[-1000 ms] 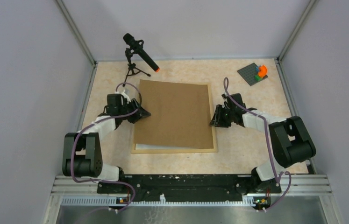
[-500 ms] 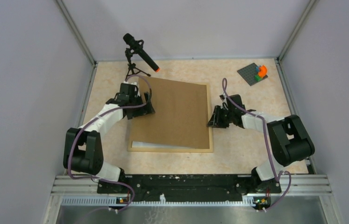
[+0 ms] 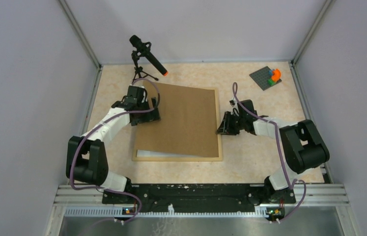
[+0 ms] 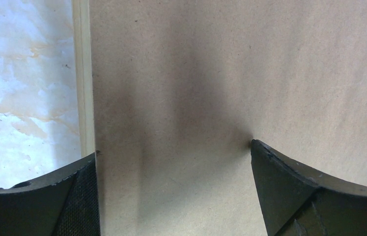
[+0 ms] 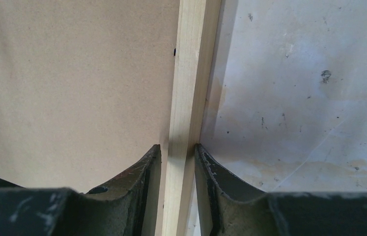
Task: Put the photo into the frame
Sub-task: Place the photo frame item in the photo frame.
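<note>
The frame (image 3: 219,129) of light wood strips lies flat in the middle of the table. A plain brown backing board (image 3: 181,120) covers it, with a thin white strip (image 3: 161,153) showing at its near edge. The photo is hidden. My left gripper (image 3: 152,111) is open, its jaws wide apart (image 4: 174,148), low over the board (image 4: 196,73) beside the frame's left strip (image 4: 82,73). My right gripper (image 3: 222,128) is shut (image 5: 178,147) on the frame's right strip (image 5: 191,73), with one finger on the board's (image 5: 73,73) side and the other on the table's side.
A black microphone on a small tripod (image 3: 146,55) stands at the back left, close to the frame's far left corner. A grey baseplate with coloured bricks (image 3: 268,77) lies at the back right. Enclosure walls stand on both sides and at the back.
The frame and board have slid left with my right gripper. My left gripper has opened wider and turned near the board's left edge.
</note>
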Motion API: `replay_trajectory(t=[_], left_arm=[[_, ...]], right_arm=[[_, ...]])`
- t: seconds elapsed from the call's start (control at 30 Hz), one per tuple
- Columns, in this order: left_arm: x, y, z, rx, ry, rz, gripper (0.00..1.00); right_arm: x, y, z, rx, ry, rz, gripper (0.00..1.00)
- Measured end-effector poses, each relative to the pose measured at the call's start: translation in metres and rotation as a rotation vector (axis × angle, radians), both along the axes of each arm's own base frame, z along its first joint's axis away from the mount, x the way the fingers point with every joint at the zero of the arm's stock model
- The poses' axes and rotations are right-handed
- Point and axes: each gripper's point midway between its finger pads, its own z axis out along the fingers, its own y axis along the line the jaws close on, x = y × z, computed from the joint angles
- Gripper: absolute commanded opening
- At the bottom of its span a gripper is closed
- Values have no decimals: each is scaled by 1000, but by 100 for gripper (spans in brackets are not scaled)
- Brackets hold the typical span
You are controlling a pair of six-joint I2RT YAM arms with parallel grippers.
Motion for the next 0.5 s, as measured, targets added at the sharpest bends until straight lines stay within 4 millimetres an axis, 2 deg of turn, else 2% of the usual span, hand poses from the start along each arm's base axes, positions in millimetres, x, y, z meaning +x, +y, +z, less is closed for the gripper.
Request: replay_trajectory(t=[0.2,0.37,0.5], left_arm=[[-2,-1,1,-46,6,-15,98],[-12,-3,-10,-73,42,-40,99],[-12,-2,-17,-58,54,-35,99]], right_arm=[[-2,1,0,5,5,7,30],[-2,1,0,3,7,8,30],[-2,1,0,4,8,6,31]])
